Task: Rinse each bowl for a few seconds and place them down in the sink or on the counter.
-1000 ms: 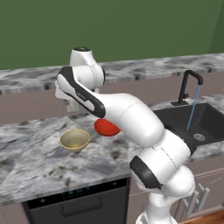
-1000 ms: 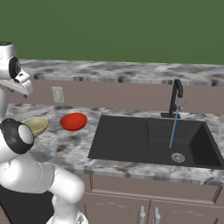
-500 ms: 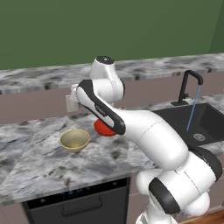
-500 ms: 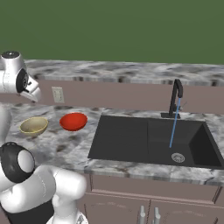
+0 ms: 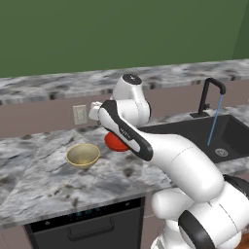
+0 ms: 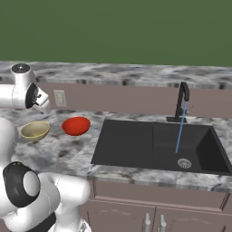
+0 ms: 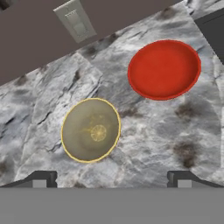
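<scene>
Gripper (image 7: 112, 179) wide apart and holding nothing; its two dark fingertips (image 7: 40, 178) sit at the lower left and lower right of the hand view, above bare marbled surface (image 7: 148, 144).

Tan bowl (image 7: 90, 129) in the lower left-centre of the hand view, between the fingertips but above them in frame, upright on the surface, speckled inside, not touched. Red bowl (image 7: 164, 69) in the upper right of the hand view, upright on the surface, near the tan bowl but apart from it.

Wall outlet (image 7: 75, 22) at top left of the hand view, on the brown backsplash.

Left base view: tan bowl (image 5: 83, 155) at centre left on the surface; red bowl (image 5: 115, 142) just right of it, partly hidden by the white arm (image 5: 160, 151). Sink (image 5: 192, 133) at right, black faucet (image 5: 210, 95) behind it with a thin blue stream of water (image 5: 215, 119) running into the basin.

Right base view: tan bowl (image 6: 35, 130) at left, red bowl (image 6: 76, 125) right of it, both on the surface (image 6: 68, 154) left of the sink (image 6: 136, 147). Faucet (image 6: 181, 100) at the sink's rear, water (image 6: 180, 129) falling beside the silver drain (image 6: 183, 162).
</scene>
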Robot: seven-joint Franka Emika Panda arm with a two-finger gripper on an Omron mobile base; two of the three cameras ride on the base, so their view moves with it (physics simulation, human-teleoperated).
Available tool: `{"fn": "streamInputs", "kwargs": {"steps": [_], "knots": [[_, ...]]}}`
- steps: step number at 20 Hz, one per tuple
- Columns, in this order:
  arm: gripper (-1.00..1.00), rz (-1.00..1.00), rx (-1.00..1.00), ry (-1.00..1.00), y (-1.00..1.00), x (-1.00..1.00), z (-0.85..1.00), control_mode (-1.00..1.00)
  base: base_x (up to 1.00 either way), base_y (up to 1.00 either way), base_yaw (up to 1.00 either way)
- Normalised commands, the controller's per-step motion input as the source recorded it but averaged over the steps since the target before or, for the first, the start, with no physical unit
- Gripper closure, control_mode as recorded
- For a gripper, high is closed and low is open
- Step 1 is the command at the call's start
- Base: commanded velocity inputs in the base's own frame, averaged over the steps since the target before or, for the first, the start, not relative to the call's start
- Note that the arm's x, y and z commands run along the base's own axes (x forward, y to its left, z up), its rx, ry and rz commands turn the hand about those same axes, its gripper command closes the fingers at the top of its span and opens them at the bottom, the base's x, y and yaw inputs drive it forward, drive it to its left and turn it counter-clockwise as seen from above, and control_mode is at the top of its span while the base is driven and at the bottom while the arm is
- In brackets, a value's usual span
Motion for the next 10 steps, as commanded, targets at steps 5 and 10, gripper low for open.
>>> {"fn": "streamInputs", "kwargs": {"steps": [5,10], "knots": [[-1.00,0.00,0.00,0.02,-0.07,0.00,-0.05,-1.00,0.00,0.00,0.00],[-1.00,0.00,0.00,0.03,-0.01,-0.01,-0.14,-1.00,0.00,0.00,0.00]]}}
